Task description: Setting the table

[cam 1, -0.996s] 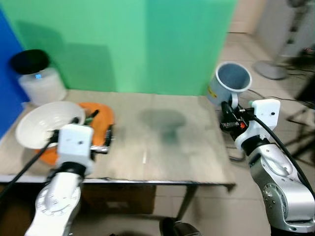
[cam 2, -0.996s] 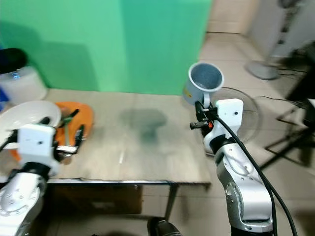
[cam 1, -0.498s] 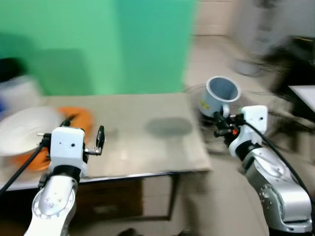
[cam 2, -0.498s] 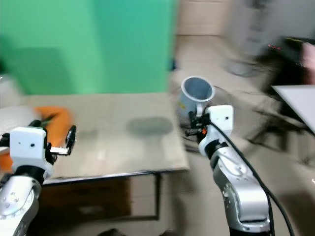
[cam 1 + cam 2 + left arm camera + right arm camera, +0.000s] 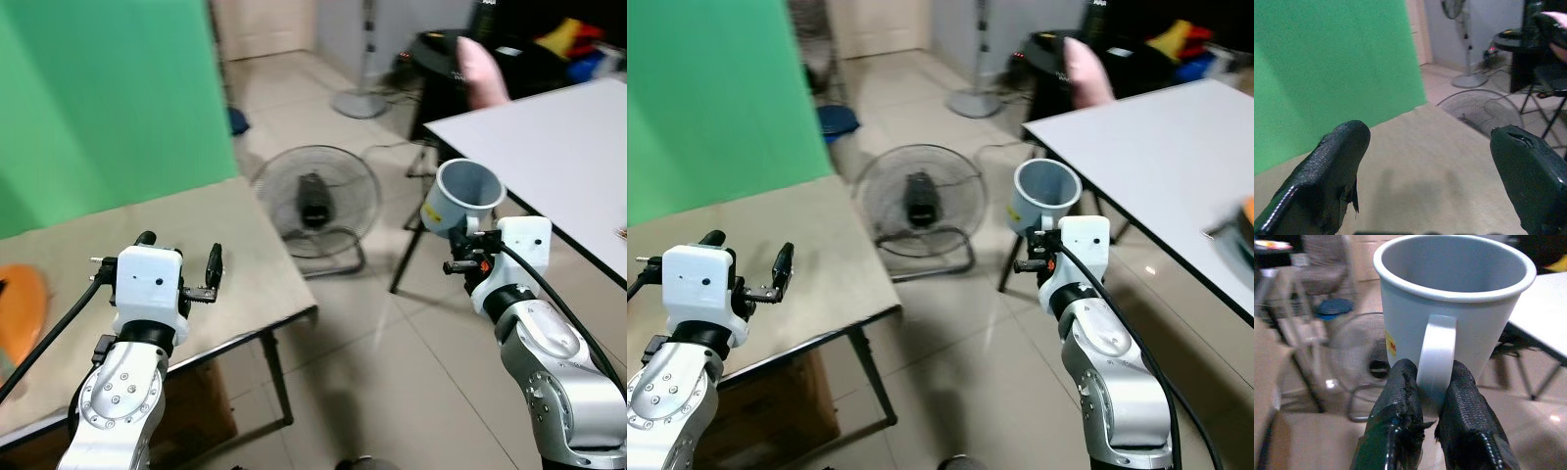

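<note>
A pale blue-grey mug (image 5: 462, 197) is held upright in the air by its handle (image 5: 1436, 357), with my right gripper (image 5: 1429, 382) shut on that handle. The mug hangs over the tiled floor, just short of the white table (image 5: 549, 147) on the right. My left gripper (image 5: 179, 264) stands open and empty above the near corner of the wooden table (image 5: 245, 284); its two black fingers (image 5: 1327, 176) are wide apart in the left wrist view.
A floor fan (image 5: 315, 201) lies between the two tables. A standing fan (image 5: 361, 98) and a dark chair with a pink thing (image 5: 480, 69) stand beyond. An orange plate's edge (image 5: 20, 313) shows at far left, and the green screen (image 5: 108, 98) rises behind the wooden table.
The camera has swung to the right: the wooden table and orange plate slid left, and the white table and floor fan came into view. The mug stays in the right gripper.
</note>
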You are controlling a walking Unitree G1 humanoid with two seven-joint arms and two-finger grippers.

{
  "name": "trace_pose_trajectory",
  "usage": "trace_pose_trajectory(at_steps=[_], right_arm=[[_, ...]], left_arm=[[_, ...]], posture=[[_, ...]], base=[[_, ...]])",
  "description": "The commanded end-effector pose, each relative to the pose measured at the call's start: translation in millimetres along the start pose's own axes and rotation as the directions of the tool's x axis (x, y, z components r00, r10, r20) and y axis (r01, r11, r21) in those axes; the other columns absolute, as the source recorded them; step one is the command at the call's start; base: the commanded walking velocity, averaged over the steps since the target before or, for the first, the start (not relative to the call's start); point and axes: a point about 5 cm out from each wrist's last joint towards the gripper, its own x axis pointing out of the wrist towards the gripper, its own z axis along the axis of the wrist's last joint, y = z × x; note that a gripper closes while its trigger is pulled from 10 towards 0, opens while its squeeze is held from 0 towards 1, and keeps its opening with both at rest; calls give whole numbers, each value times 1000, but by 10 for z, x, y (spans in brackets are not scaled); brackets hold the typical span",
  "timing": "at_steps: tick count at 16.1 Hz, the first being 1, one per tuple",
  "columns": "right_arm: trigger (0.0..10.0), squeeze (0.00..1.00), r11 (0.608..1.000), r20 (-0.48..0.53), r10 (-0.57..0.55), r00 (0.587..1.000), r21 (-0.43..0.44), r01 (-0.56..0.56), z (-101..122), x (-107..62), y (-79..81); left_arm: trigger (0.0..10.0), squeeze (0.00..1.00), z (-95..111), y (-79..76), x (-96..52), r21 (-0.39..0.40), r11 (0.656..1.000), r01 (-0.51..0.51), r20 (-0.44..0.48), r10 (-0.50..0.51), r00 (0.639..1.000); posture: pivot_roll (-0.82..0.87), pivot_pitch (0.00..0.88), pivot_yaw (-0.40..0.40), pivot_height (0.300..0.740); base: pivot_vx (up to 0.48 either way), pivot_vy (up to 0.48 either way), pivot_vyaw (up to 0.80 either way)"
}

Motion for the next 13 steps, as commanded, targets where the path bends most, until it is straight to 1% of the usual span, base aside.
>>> trace_pose_trajectory(at_steps=[1,3,5,9,10,12,13], right_arm=[[10000,0,999,-5,-45,999,-1,45,12,-16,-59],[10000,0,999,-4,-53,999,-12,53,8,-25,-84],[10000,0,999,1,-50,999,-15,50,25,-32,-64],[10000,0,999,1,-44,999,-16,44,30,-1,-5],[10000,0,999,2,-46,999,-15,46,33,8,-5],[10000,0,999,6,-49,999,-17,49,49,27,-7],[10000,0,998,8,-52,999,-19,52,58,32,-13]], left_arm=[[10000,0,-12,-13,15,7,1000,5,-6,-5,1000],[10000,0,-31,-12,24,0,1000,0,-9,0,1000],[10000,0,-35,-9,34,0,1000,-11,-10,11,1000],[10000,0,-33,-21,59,-10,1000,-22,-12,22,1000],[10000,0,-31,-18,58,-11,1000,-27,-10,27,1000],[10000,0,-38,-6,57,-50,998,-44,-16,44,999],[10000,0,-34,-3,58,-47,998,-46,-15,45,999]], posture=[[-74,26,21,740],[-86,29,29,740],[-88,30,30,740],[-88,28,25,740],[-88,28,25,740],[-90,23,22,740],[-89,23,22,740]], base=[[0,0,-800],[0,0,-800],[0,0,-800],[0,-311,-800],[0,0,-800],[0,0,-800],[0,0,-800]])
